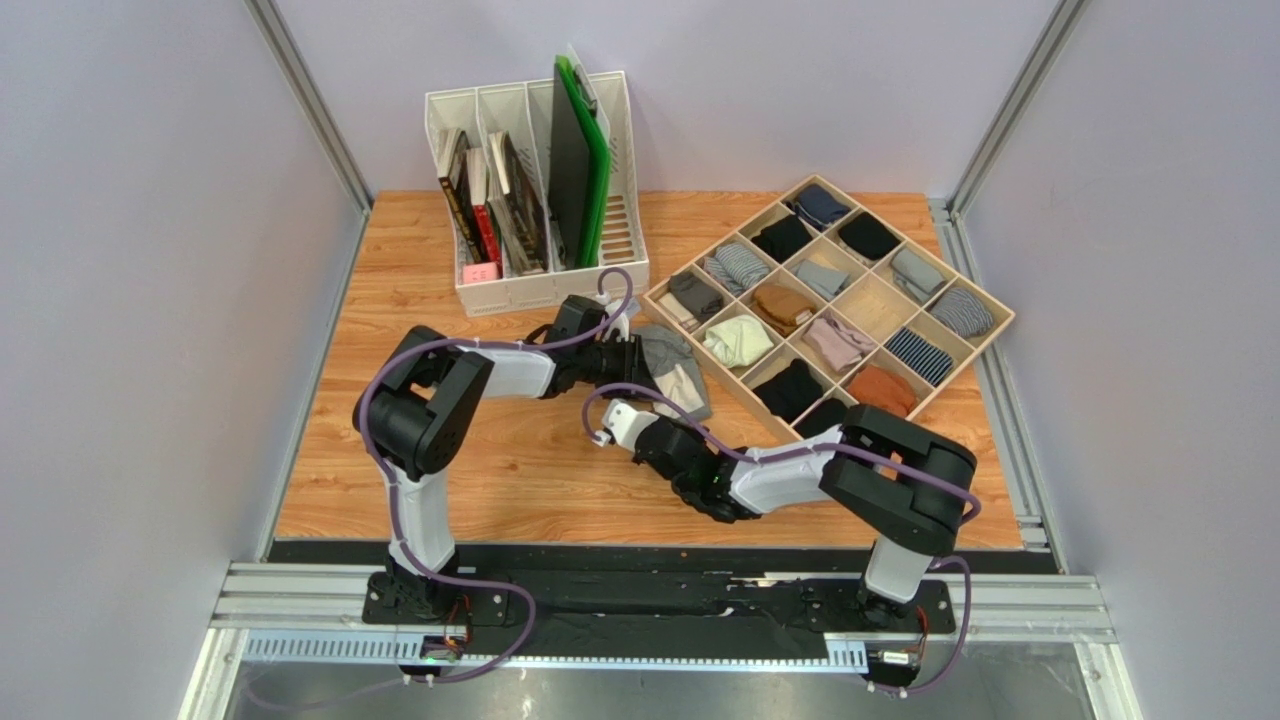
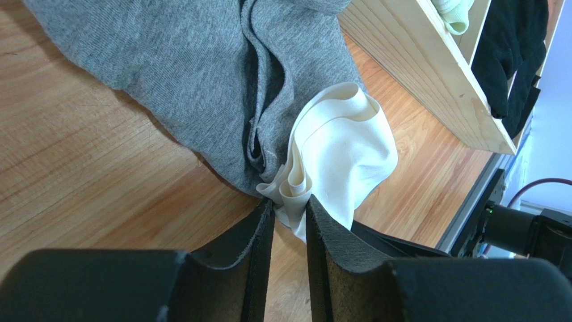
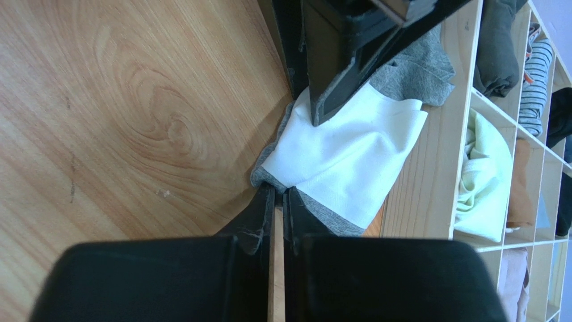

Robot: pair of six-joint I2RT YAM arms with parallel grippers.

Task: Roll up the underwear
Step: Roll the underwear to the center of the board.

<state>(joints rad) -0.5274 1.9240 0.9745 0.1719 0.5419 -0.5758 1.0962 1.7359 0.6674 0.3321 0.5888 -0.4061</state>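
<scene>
The heather-grey underwear [image 1: 672, 365] lies bunched on the wooden table against the near-left wall of the wooden organizer. In the left wrist view its grey knit [image 2: 201, 74] is creased and the white waistband [image 2: 349, 154] is folded up. My left gripper [image 2: 290, 204] is part open around a fold of the waistband; in the top view it [image 1: 643, 360] reaches in from the left. My right gripper [image 3: 279, 190] is shut on the near corner of the underwear [image 3: 336, 154], where grey meets white. The left gripper's fingers [image 3: 336, 94] show just beyond it.
The wooden grid organizer [image 1: 766, 408] holds several rolled bundles and stands right of the underwear; its wall [image 3: 430, 174] is close to both grippers. A white file holder [image 1: 534, 278] with books and a green board [image 1: 579, 150] stands behind the left arm.
</scene>
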